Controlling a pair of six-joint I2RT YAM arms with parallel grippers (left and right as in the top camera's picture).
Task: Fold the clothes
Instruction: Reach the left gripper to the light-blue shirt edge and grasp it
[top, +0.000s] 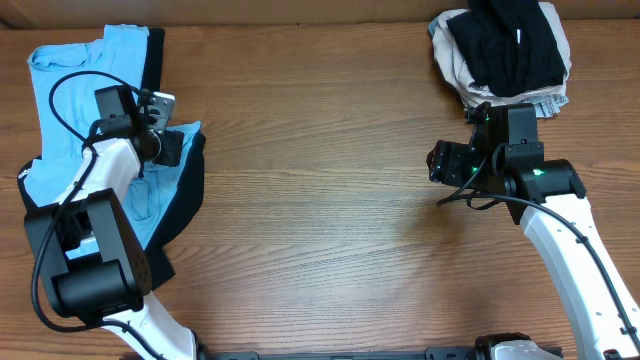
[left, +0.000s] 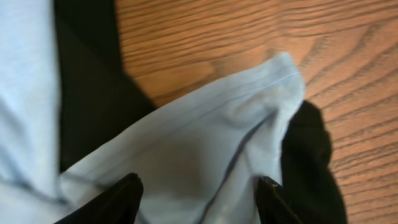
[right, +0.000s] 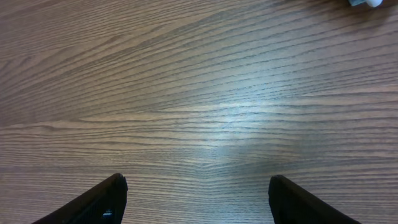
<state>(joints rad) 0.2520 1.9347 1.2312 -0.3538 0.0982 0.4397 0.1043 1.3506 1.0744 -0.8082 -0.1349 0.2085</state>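
Hovering at the left of the table (top: 320, 200), our left gripper (left: 198, 196) gaped over the light blue shirt (left: 186, 143). We judged it soft and limp, best pinched at its hemmed corner (left: 283, 71). Our right gripper (right: 196, 199) was also spread.

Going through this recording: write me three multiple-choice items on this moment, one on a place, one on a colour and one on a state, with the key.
1. Where does the stacked pile lie in the overhead view?
A) top right
B) bottom middle
C) bottom left

2. What colour is the shirt under the left pincer?
A) red
B) light blue
C) yellow

3. How is the right pincer?
A) shut on a sock
B) shut on a towel
C) open over the bare table

Key:
1 A: the black-on-beige heap sits at the top right corner.
2 B: the left wrist view shows light blue cloth between the jaws.
3 C: its jaws stand wide apart, with only wood grain between them.
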